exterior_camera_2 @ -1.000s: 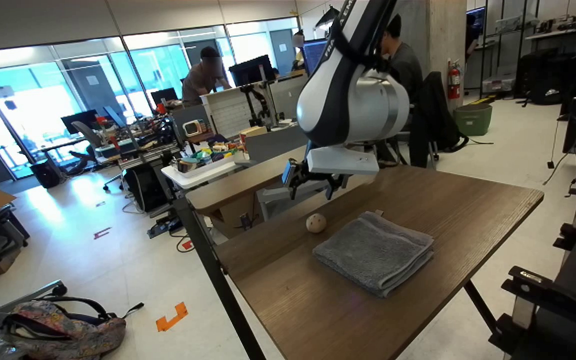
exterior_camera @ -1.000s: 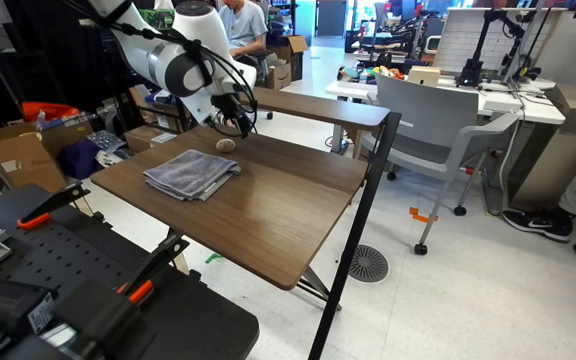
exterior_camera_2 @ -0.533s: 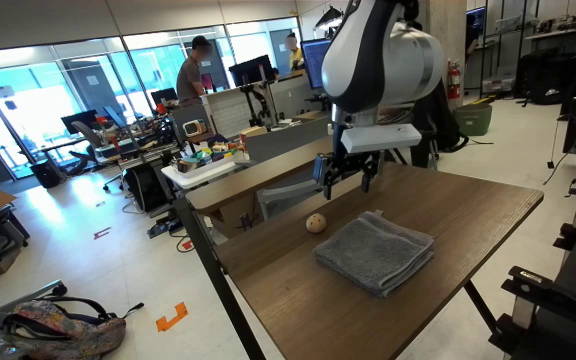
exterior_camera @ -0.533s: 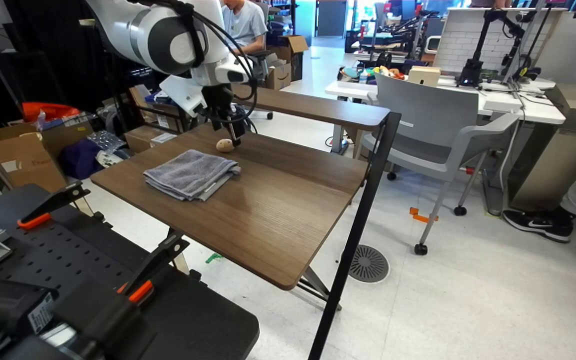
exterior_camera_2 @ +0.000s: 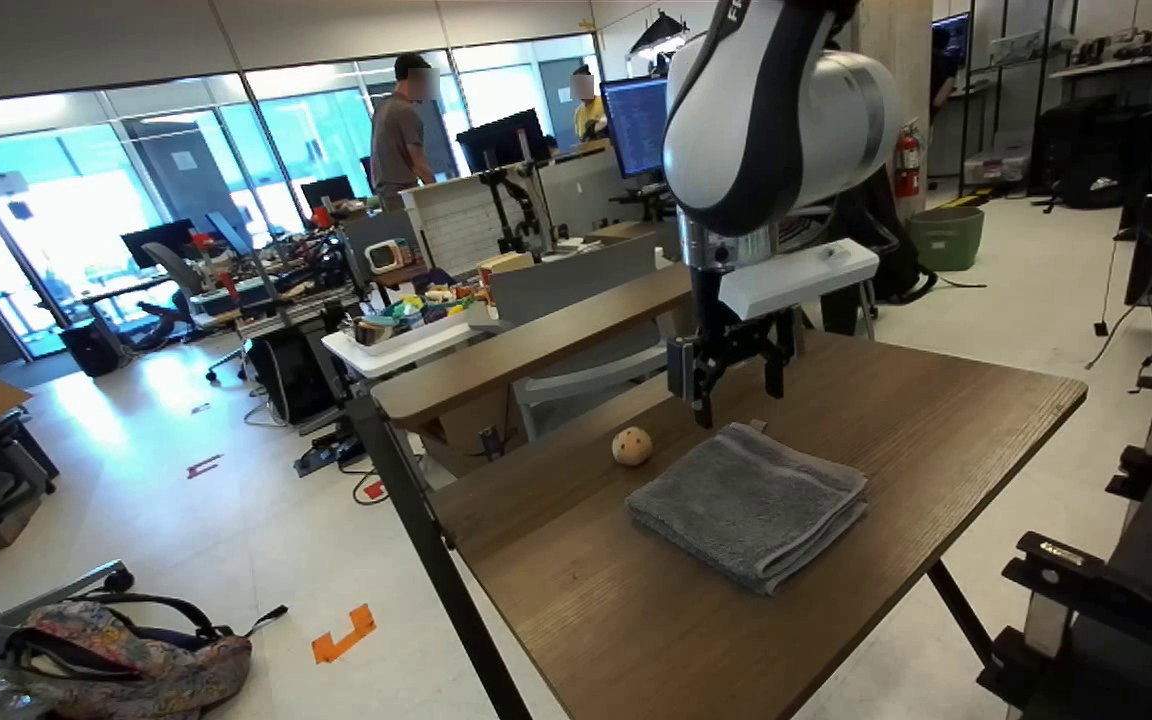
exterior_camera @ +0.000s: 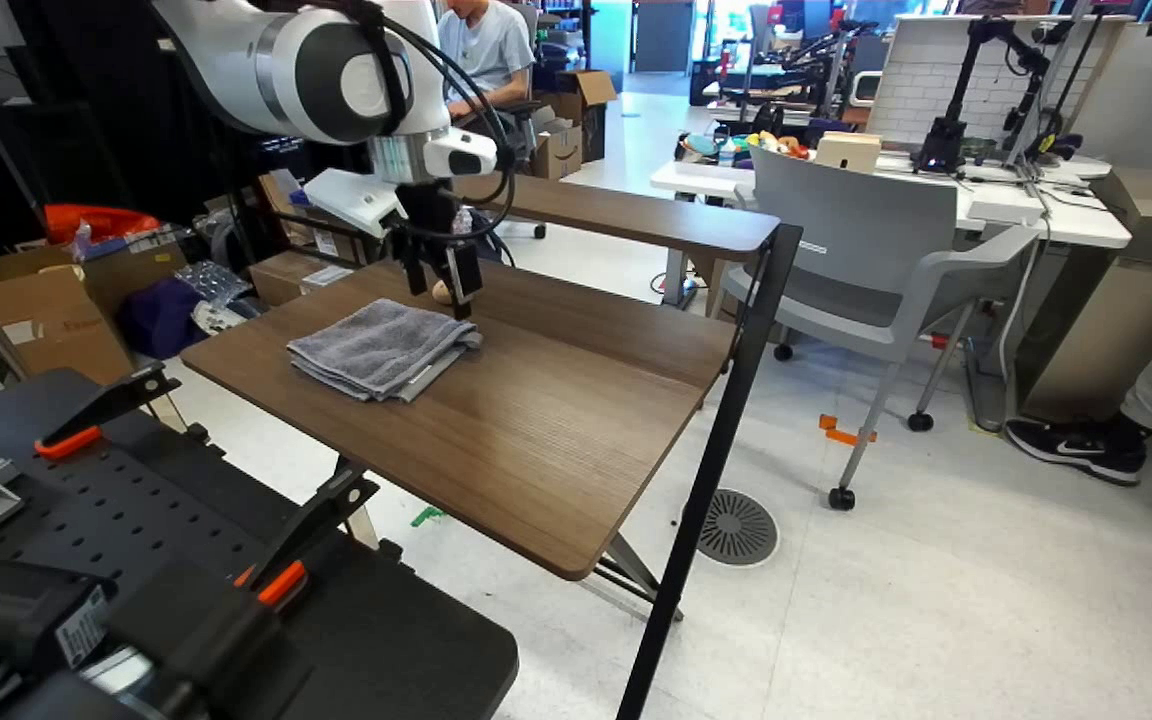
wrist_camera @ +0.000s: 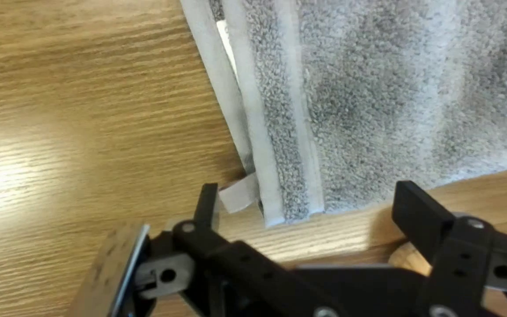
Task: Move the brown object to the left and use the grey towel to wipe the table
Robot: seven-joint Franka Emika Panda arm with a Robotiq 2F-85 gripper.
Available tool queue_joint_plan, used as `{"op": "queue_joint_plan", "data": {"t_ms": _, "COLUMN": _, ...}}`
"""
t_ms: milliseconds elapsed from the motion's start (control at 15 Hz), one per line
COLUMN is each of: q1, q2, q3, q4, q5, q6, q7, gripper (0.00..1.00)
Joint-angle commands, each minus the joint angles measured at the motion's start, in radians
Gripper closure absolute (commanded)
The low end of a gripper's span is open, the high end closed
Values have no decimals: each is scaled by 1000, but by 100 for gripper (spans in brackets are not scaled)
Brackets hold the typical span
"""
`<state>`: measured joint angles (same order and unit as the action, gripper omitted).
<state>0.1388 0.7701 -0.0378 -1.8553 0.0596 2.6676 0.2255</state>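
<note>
The tabletop (exterior_camera_2: 626,615) is a rectangular panel of brown wood-grain with rounded corners on a thin black metal frame (exterior_camera_2: 439,560); in the wrist view a bright glare lies on it at the left. The white-and-black Franka Emika Panda arm (exterior_camera_2: 786,130) reaches down over it.

Folded on the wood is the grey terry towel (exterior_camera_2: 751,500), a thick, roughly rectangular pad, its stacked layers showing along the edges in both exterior views. Close up in the wrist view, its pile is nubby and mottled, lighter in streaks, and smooth pale woven bands run along a hem, with the folds slightly out of line.

The Robotiq claw (exterior_camera_2: 738,398) points downward near the towel's edge. Its two black fingers (wrist_camera: 423,215) stand wide apart and it has hold of nothing; in the wrist view the towel's corner shows in the gap between them. They do not touch the wood.

Near the towel, with a strip of bare wood between, sits the tan-brown ball (exterior_camera_2: 632,447), round and dotted with small dark spots. In an exterior view the ball (exterior_camera: 442,293) is partly hidden by the claw, which also covers part of it in the wrist view.

Smallest is a pale tag (wrist_camera: 239,193) sticking out from the towel's corner, just beside a finger in the wrist view.
</note>
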Motion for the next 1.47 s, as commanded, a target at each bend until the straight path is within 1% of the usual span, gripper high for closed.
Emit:
{"op": "queue_joint_plan", "data": {"t_ms": 0, "q1": 36, "q2": 54, "q3": -1, "q4": 3, "q5": -55, "q6": 7, "q7": -17, "gripper": 0}}
{"op": "queue_joint_plan", "data": {"t_ms": 133, "q1": 68, "q2": 87, "q3": -2, "q4": 2, "q5": -70, "q6": 29, "q7": 1, "gripper": 0}}
{"op": "queue_joint_plan", "data": {"t_ms": 400, "q1": 140, "q2": 111, "q3": -13, "q4": -20, "q5": -97, "q6": 76, "q7": 11, "gripper": 0}}
{"op": "queue_joint_plan", "data": {"t_ms": 600, "q1": 183, "q2": 161, "q3": -58, "q4": 33, "q5": -116, "q6": 50, "q7": 45, "gripper": 0}}
{"op": "queue_joint_plan", "data": {"t_ms": 733, "q1": 189, "q2": 203, "q3": -68, "q4": 79, "q5": -104, "q6": 49, "q7": 74, "gripper": 0}}
{"op": "queue_joint_plan", "data": {"t_ms": 867, "q1": 155, "q2": 241, "q3": -23, "q4": 125, "q5": -60, "q6": 78, "q7": 83, "gripper": 0}}
{"op": "queue_joint_plan", "data": {"t_ms": 1000, "q1": 143, "q2": 271, "q3": 7, "q4": 180, "q5": -15, "q6": 54, "q7": 115, "gripper": 0}}
{"op": "queue_joint_plan", "data": {"t_ms": 1067, "q1": 143, "q2": 281, "q3": 18, "q4": 199, "q5": 6, "q6": 50, "q7": 136, "gripper": 0}}
{"op": "queue_joint_plan", "data": {"t_ms": 1267, "q1": 143, "q2": 306, "q3": 71, "q4": 241, "q5": 93, "q6": 93, "q7": 196, "gripper": 0}}
{"op": "queue_joint_plan", "data": {"t_ms": 1333, "q1": 151, "q2": 304, "q3": 80, "q4": 246, "q5": 112, "q6": 91, "q7": 211, "gripper": 0}}
{"op": "queue_joint_plan", "data": {"t_ms": 1400, "q1": 162, "q2": 300, "q3": 78, "q4": 247, "q5": 119, "q6": 66, "q7": 227, "gripper": 0}}
